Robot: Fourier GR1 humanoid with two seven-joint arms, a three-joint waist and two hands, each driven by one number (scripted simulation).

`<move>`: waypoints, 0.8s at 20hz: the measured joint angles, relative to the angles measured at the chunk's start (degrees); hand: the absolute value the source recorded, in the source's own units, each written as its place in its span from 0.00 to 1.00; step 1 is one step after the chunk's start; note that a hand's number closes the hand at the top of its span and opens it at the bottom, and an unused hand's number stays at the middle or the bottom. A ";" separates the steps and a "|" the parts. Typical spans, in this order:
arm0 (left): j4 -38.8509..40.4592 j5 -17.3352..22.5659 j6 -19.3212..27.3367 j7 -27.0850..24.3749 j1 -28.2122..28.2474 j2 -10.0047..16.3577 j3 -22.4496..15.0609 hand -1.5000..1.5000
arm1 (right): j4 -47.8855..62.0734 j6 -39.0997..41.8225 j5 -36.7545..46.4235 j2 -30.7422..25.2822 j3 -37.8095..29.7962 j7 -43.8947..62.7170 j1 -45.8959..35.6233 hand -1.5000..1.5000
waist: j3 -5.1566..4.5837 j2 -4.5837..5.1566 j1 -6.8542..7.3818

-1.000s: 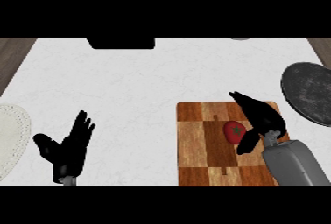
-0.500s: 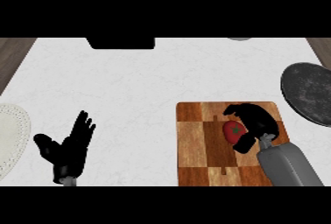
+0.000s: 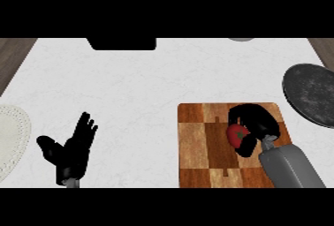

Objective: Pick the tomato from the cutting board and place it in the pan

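the right hand (image 3: 256, 123) covers much of the tomato (image 3: 233, 135): only its left part shows red, with a small dark green stem spot near the palm. the stem spot faces up and slightly toward the counter's right edge. the tomato reads as round, and with so much of it hidden no long axis can be told. whether it rests on the wood or is just off it cannot be told either.

the hand is clenched around the tomato, fingers arched over its far side and the thumb curled in at its near side. the grey forearm runs off toward the counter's near right corner.

the tomato is over the right half of the cutting board (image 3: 202, 150), a checkered wooden board lying toward the counter's near right corner, its long sides running from the near edge to the far edge. the board's near end is cut off from view.

the pan (image 3: 312, 95), dark grey and round, lies at the counter's right edge, just beyond the board's far right corner; its right side is cut off.

between board and pan shows a narrow strip of bare counter (image 3: 150, 84). the white top lies wide open through the middle and toward the far edge.

the left hand (image 3: 72, 148) rests released, fingers up, near the near edge. a pale plate (image 3: 12, 137) is half cut off at the left edge. a dark block (image 3: 122, 43) and a grey thing (image 3: 241, 39) at the far edge are too cropped to name.
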 measured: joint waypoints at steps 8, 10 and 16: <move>-0.20 0.48 -0.84 1.04 0.01 0.74 1.32 0.50 | -15.60 0.68 2.78 -4.55 5.79 -4.47 14.77 1.00 | -0.05 -0.09 -0.52; 0.40 0.18 -0.52 1.11 -0.68 0.32 1.30 0.50 | -17.77 -1.74 4.01 -6.18 5.92 -6.62 17.76 1.00 | 0.01 -0.05 -0.46; -0.97 -0.02 -0.35 0.80 0.88 0.36 1.55 0.50 | -29.95 -9.22 6.93 -7.90 4.44 -7.38 23.15 1.00 | 0.15 0.02 -0.98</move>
